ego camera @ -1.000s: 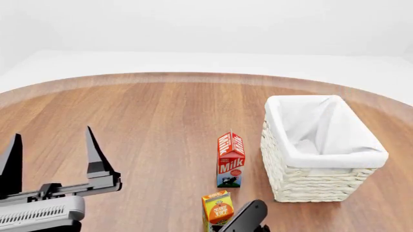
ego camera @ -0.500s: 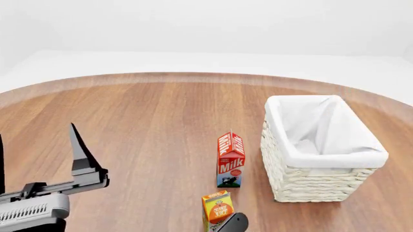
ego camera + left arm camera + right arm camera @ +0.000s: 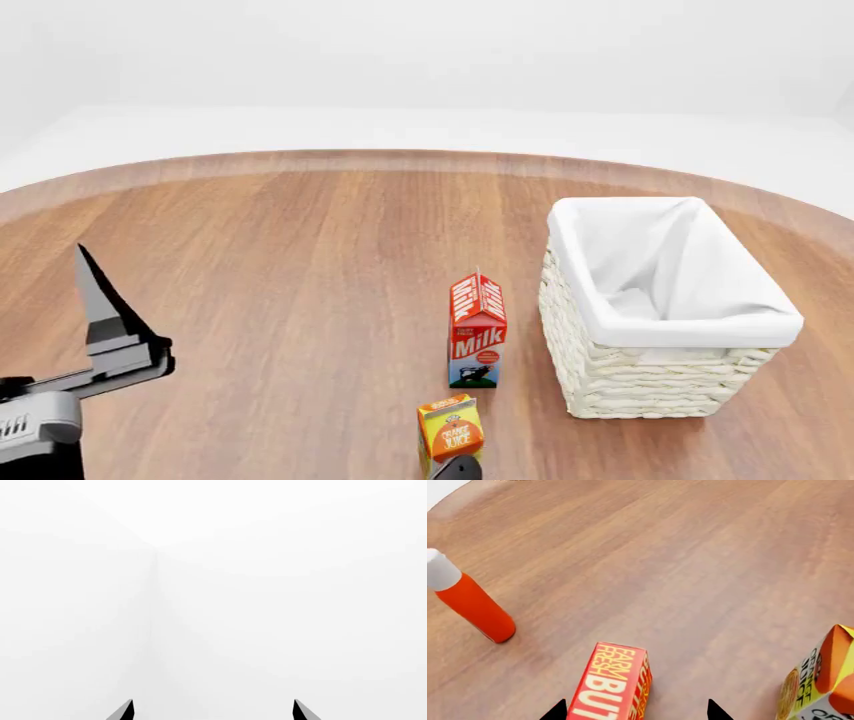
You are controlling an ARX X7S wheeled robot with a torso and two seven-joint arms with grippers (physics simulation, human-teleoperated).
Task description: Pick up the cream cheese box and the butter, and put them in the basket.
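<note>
Wood table (image 3: 707, 555); right hand (image 3: 635, 711) open above butter (image 3: 610, 685).

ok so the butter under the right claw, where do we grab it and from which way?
Probably from straight above, closing on the two long side faces. The butter lies flat on the table with its lettered face up, a narrow brick, its long axis running roughly between the right claw fingertips, which are spread wider than the box. Its near end is out of view, so exact centring cannot be told.
</note>
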